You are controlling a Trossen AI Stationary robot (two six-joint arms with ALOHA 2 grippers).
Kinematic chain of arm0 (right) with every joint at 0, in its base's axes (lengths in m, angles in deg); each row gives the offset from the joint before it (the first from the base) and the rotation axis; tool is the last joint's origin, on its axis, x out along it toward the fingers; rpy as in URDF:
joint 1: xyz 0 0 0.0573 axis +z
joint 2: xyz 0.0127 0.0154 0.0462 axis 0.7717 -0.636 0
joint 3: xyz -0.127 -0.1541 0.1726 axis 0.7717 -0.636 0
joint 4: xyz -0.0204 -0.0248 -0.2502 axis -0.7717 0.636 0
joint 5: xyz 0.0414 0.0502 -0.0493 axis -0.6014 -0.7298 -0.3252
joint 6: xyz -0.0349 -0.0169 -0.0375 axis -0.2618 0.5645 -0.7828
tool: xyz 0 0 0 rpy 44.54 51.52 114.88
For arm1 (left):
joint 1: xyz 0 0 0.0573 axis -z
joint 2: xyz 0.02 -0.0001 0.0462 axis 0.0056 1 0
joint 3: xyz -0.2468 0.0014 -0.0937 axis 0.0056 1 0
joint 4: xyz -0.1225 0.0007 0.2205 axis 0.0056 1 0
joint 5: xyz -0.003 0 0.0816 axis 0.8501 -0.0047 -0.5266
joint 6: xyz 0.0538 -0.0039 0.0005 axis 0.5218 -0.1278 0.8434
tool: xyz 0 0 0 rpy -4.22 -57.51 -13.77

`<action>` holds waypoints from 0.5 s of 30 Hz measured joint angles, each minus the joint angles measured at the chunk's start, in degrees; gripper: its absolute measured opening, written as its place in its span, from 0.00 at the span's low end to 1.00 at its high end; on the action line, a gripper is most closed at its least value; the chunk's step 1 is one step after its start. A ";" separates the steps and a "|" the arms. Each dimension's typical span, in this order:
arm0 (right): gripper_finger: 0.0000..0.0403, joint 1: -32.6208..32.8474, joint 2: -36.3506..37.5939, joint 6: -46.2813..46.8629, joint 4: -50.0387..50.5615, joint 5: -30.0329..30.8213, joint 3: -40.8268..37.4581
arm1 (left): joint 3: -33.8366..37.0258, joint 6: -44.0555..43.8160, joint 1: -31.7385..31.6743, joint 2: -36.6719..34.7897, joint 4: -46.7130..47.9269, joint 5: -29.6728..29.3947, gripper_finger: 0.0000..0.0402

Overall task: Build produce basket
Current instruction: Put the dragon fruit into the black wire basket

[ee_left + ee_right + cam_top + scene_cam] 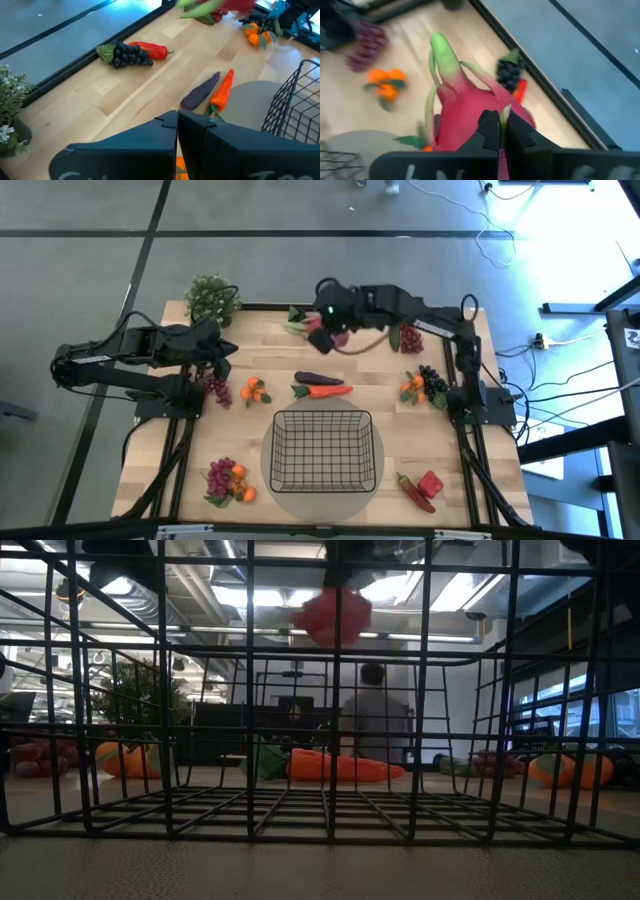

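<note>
My right gripper (pixel 501 125) is shut on the pink radish (pixel 462 102), a pink body with a green tip and green leaves. It hangs over the table's far middle (pixel 322 335) and shows above the basket in the low view (pixel 335 615). The black wire basket (pixel 275 450) stands on a round mat at the near middle. A carrot (pixel 328 391) and a dark eggplant (pixel 316 378) lie on the table just beyond it. My left gripper (pixel 178 120) is shut on nothing, raised at the table's left (pixel 226 350) above a purple grape bunch (pixel 215 388). My right gripper pinches a thin part of the radish between its two fingers, with a pale green leaf at the fingertips. The fingers slant down from above. The radish is lifted clear of the table, and its green tip (pixel 440 47) points away from the gripper.
Black grapes and a red pepper (pixel 132 52) lie at the far edge. Oranges (pixel 255 390) lie left of the carrot. Red grapes (pixel 410 337), oranges and black grapes (pixel 434 383) lie at the right. Red peppers (pixel 425 488) lie near right, grapes with oranges (pixel 226 480) near left. A potted plant (pixel 210 298) stands far left.
</note>
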 joint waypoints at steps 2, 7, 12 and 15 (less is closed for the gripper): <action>0.00 2.79 0.66 3.15 -1.06 1.97 0.00 | 0.00 1.46 0.02 -0.01 0.01 0.32 0.00; 0.00 9.46 0.93 11.14 -2.20 9.13 0.00 | 0.00 5.71 0.04 -0.01 0.01 1.82 0.00; 0.00 15.19 0.96 18.22 -1.87 10.84 -0.02 | 0.00 8.24 0.04 -0.01 -0.01 5.52 0.00; 0.00 17.76 1.17 21.47 -1.49 12.34 -0.02 | 0.00 8.22 0.05 -0.01 -0.03 7.80 0.00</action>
